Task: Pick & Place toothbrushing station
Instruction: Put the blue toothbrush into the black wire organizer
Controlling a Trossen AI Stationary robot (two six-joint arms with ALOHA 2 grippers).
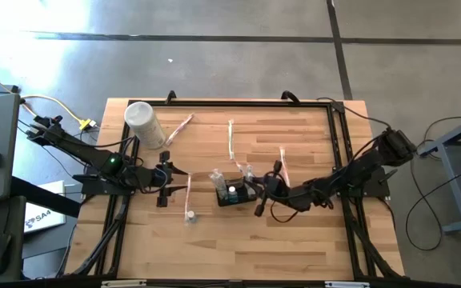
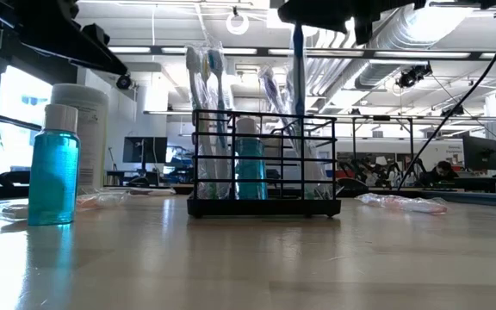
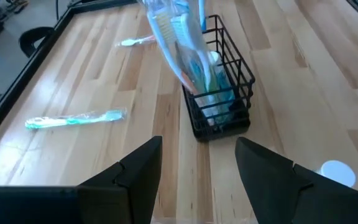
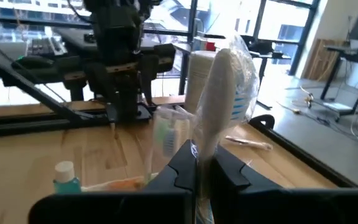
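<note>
Holding: right tool (image 4: 205,171) pinches a wrapped toothbrush (image 4: 225,93) just above the black holder box (image 1: 234,192).
Left tool (image 3: 197,171): fingers apart, empty, beside the small blue bottle (image 1: 190,215).
Holder box: mid-tabletop (image 1: 214,248), already carrying toothbrushes.

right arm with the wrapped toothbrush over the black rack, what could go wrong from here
1. The right tool is shut on the wrapped toothbrush up near its head, so the brush could tilt and miss the compartment.
2. The holder already has several brushes and a blue bottle crowding it; the loose wrapper might snag on them or on the wire rim.
3. The holder looks light, so a push from the side could slide or tip it.
</note>
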